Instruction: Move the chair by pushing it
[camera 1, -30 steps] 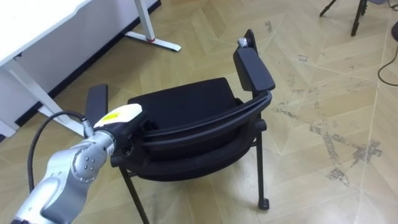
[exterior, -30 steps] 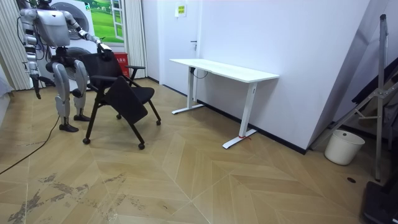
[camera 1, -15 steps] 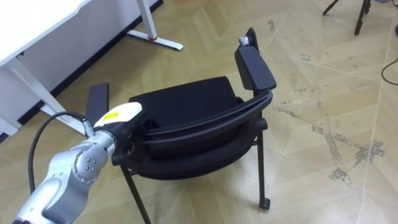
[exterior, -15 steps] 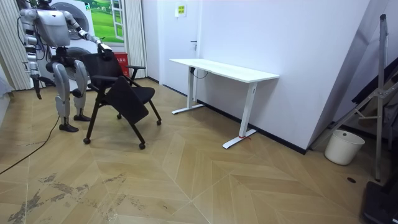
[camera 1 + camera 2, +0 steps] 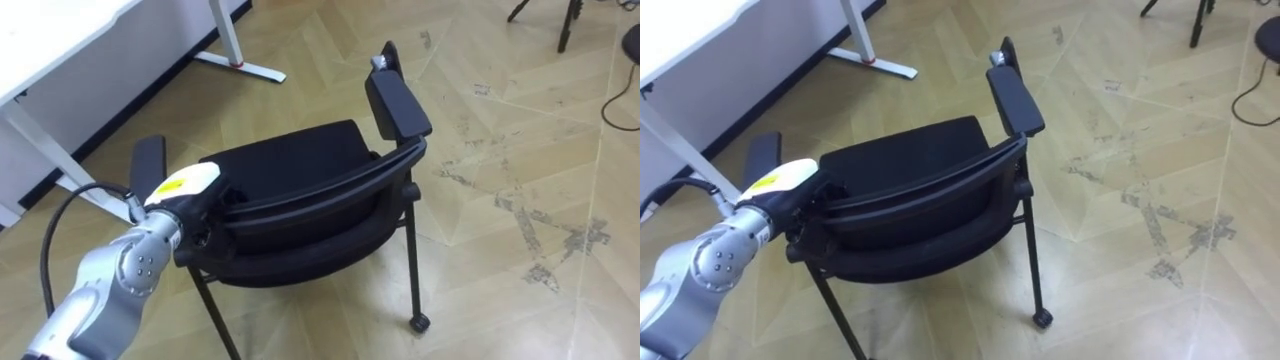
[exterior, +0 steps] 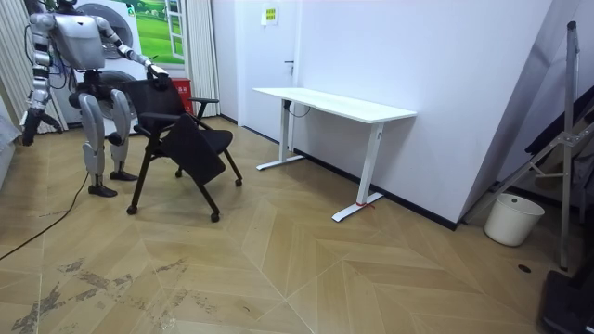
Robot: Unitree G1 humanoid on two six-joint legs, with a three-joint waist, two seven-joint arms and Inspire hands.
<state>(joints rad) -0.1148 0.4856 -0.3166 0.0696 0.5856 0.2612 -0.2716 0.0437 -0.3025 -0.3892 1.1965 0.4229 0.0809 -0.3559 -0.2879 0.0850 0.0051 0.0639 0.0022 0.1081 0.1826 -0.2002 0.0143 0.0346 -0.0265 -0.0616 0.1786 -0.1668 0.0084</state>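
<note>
1. Currently the black chair (image 5: 300, 170) stands on the wood floor (image 5: 500, 250) directly in front of the robot. Its seat faces away, towards the white worktop (image 5: 60, 40), which is near but apart from it.
2. The left hand (image 5: 185, 187) rests on the left end of the backrest (image 5: 320, 195), at the top rail. Its fingers merge with the dark frame, so I cannot tell whether they wrap the rail or lie flat on it.
3. In the room view the right hand (image 6: 26, 133) hangs beside the body, away from the chair. It is too small to read its fingers.
4. Step in hand, as I judge it: pushing the chair forward with one hand.
5. To do it well, keep the force low and level along the rail. Contact sits off-centre, so the chair will likely swing; steer against that or shift the contact nearer the middle. Walk with it rather than overreach.
6. Hard to see:
   - One small wheel (image 5: 418, 322) shows at the near right leg; the other feet are cut off or hidden under the seat.
   - The left armrest (image 5: 150, 165) is partly behind the arm.
   - The worktop's far side is cut off.
</note>
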